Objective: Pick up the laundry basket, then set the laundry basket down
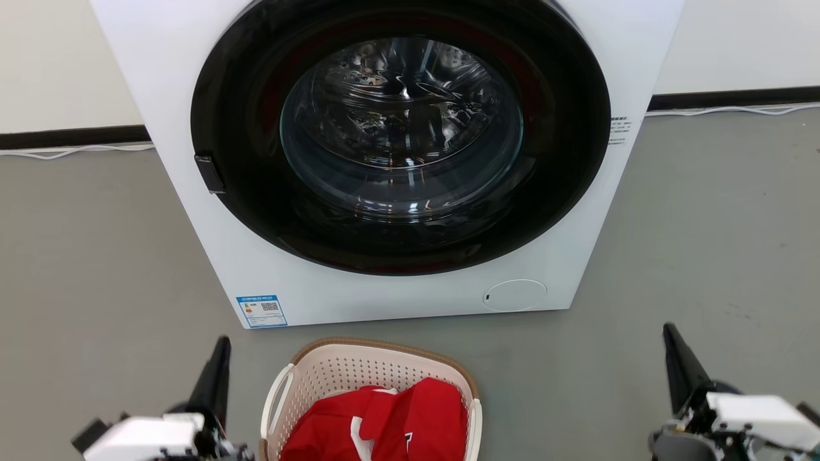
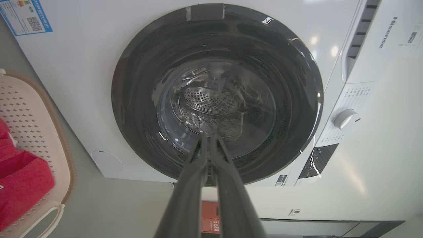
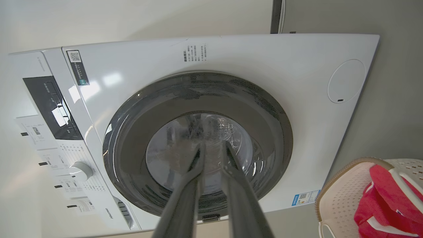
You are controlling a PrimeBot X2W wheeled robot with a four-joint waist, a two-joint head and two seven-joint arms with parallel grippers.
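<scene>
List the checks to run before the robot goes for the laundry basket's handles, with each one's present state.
1. Laundry basket stands on the floor between the grippers: ok.
2. Side loop handles uncovered: ok.
3. Red garment wholly inside the basket: cannot tell, near end cut off.
4. Left gripper open for a handle: not ok, shut and empty.
5. Right gripper open for a handle: not ok, shut and empty.
6. Washing machine door closed, out of the way: ok.
</scene>
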